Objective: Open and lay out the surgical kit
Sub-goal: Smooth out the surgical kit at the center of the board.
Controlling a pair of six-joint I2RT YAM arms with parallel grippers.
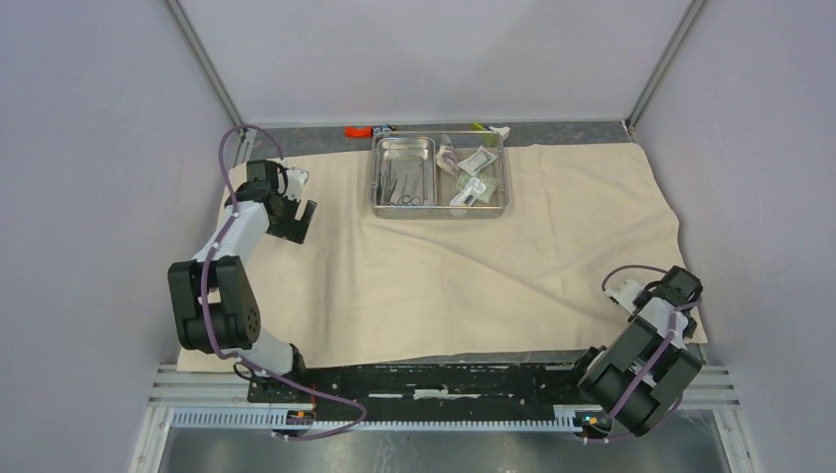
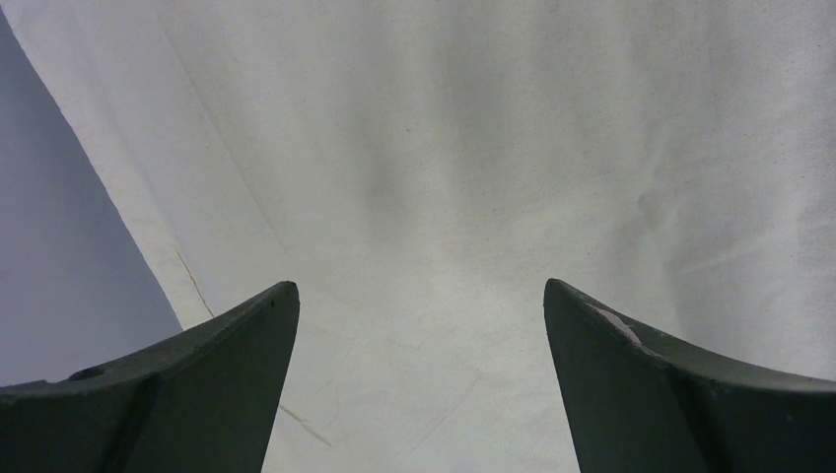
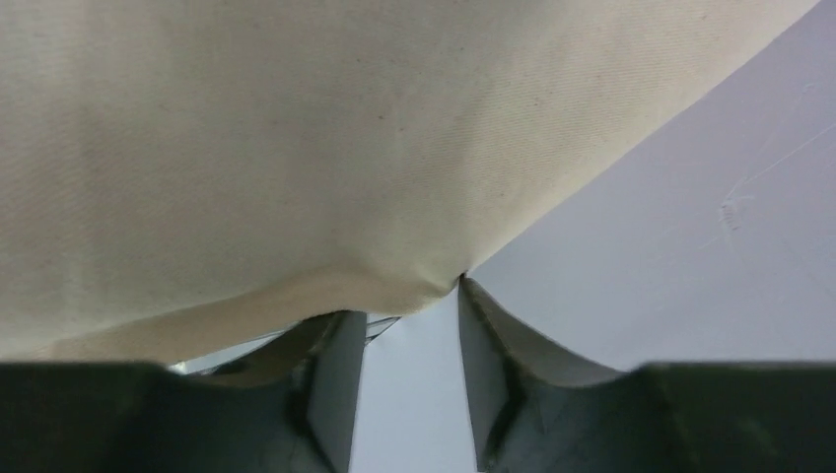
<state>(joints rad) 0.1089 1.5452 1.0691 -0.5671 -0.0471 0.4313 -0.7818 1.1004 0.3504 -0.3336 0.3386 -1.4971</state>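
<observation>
Table [image 1: 562, 128] carries the spread cloth wrap [image 1: 444, 266]; left gripper [image 2: 419, 291] apart above it, right gripper [image 3: 401, 296] at the corner, clamping indeterminate. Tug outward gently, sparing the steel tray [image 1: 439, 175].

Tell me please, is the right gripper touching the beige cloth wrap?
Touching. In the right wrist view, the edge of the beige cloth wrap lies on the right gripper: it meets one fingertip and drapes over the other.

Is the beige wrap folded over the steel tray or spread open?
Spread open: the beige wrap lies flat as one sheet, and the steel tray sits uncovered on its far part, contents visible.
</observation>
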